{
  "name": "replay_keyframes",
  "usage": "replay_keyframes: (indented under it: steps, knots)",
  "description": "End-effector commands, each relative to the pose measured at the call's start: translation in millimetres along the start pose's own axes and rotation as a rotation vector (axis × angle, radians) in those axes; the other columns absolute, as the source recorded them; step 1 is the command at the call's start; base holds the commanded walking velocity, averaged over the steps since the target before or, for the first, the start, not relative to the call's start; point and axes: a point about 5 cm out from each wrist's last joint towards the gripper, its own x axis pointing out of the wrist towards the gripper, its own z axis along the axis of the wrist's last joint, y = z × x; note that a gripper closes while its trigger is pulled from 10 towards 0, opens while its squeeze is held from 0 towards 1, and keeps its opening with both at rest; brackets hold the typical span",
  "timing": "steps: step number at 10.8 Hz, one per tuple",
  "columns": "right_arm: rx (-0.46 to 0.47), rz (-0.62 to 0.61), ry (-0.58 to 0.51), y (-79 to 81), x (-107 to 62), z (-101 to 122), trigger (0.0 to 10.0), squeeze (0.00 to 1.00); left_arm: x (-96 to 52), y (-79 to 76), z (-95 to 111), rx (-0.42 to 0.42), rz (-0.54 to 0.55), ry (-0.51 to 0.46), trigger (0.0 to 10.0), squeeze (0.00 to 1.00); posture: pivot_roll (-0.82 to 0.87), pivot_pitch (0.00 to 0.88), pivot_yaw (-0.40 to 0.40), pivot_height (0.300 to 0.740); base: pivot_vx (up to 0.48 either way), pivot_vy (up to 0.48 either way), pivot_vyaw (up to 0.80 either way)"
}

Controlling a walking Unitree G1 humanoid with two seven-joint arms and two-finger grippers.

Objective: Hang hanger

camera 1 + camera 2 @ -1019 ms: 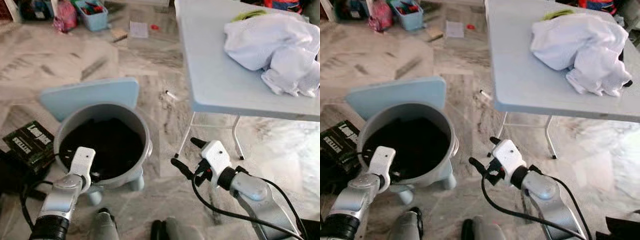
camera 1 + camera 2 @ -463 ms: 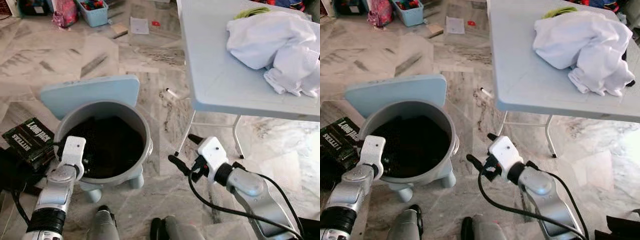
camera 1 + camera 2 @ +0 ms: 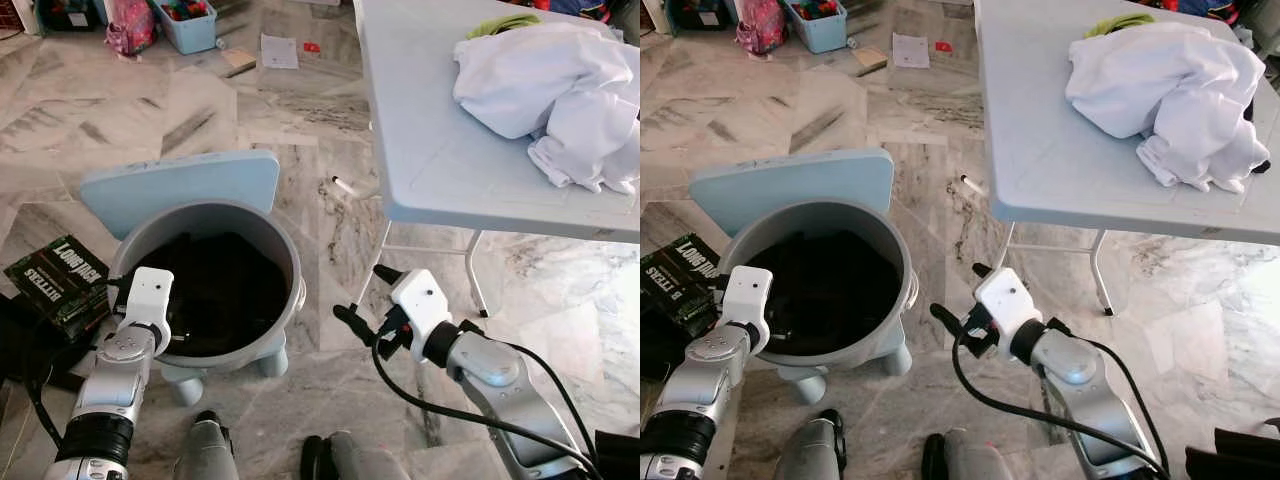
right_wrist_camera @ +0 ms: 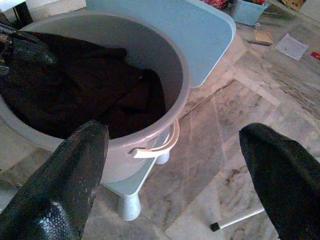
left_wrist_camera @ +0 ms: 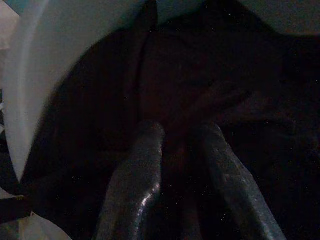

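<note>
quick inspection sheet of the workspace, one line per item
surface: marble floor; grey folding table on the robot's right
job's things: no hanger seen; grey bucket holds dark clothes and stands on a light blue stool
clutter: white cloth pile on the table; black box left of the bucket; pen, papers and a blue bin on the floor
hands: left hand inside the bucket, fingers close together over the clothes; right hand open, beside the bucket
cables: black cable loops under the right arm
surroundings: cluttered far floor
</note>
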Motion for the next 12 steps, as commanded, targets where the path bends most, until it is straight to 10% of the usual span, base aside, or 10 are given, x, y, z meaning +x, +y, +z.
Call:
replay_keyframes:
  steps: [1,4,7,8,9,12]
  knots:
    - [0.001,0.001,0.021,1.4,-1.9,-5.5,10.0,0.00,-0.1,-0.7,3.0,-0.025,0.017,-0.034,0.0,0.00,-0.12,0.169,-0.163,0.740,0.000,0.000,0.00]
    - [-0.008,-0.028,0.014,-1.9,3.0,-6.1,10.0,0.00,-5.8,-4.3,52.1,-0.109,0.032,-0.345,0.0,0.00,-0.11,0.162,-0.163,0.740,0.000,0.000,0.00]
    - [-0.015,-0.035,0.010,-2.6,5.7,-6.6,10.0,0.00,-7.8,-3.3,62.8,-0.086,0.033,-0.379,0.0,0.00,-0.10,0.158,-0.157,0.740,0.000,0.000,0.00]
    - [-0.016,-0.037,0.007,-2.6,6.2,-6.6,10.0,0.00,-3.7,-0.7,46.9,-0.012,0.055,-0.269,2.7,0.00,-0.10,0.158,-0.157,0.740,0.000,0.000,0.00]
    - [-0.020,-0.034,0.008,-1.8,6.1,-7.3,10.0,0.00,-2.0,2.2,26.1,-0.018,0.045,-0.164,10.0,0.86,-0.10,0.161,-0.158,0.740,0.000,0.000,0.00]
    - [-0.032,-0.023,0.012,-1.7,1.6,-7.5,10.0,0.00,1.4,-4.7,-3.6,-0.033,-0.016,-0.018,10.0,1.00,-0.12,0.174,-0.167,0.740,0.000,0.000,0.00]
